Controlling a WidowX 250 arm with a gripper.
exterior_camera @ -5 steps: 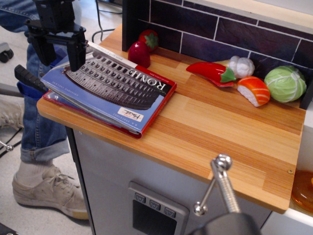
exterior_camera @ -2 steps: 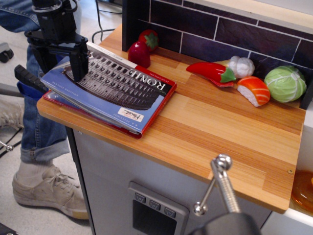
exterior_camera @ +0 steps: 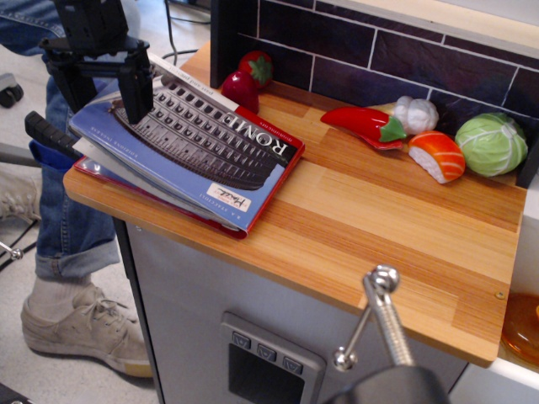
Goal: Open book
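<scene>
In the single view, observation.image, the gripper (exterior_camera: 101,84) stands at the far-left edge of the book (exterior_camera: 189,151), its two dark fingers (exterior_camera: 136,88) straddling the cover's free edge. Whether they pinch the cover or merely hook it, I cannot tell. Compared with a second ago, the gripper sits higher and the blue cover is lifted with it: a wider gap shows between the cover and the pages below, while the red spine side stays down on the wooden counter (exterior_camera: 379,227). I judge the opening has begun but the cover is far from folded over.

The book lies on the counter's left end, its left edge overhanging.

Counted: one book, one gripper. Right of the book: two strawberries (exterior_camera: 246,82) just beyond its far corner, one red pepper (exterior_camera: 364,126), one garlic (exterior_camera: 417,114), one salmon sushi (exterior_camera: 438,156), one cabbage (exterior_camera: 491,143). A person's leg (exterior_camera: 50,236) stands left of the book.
</scene>
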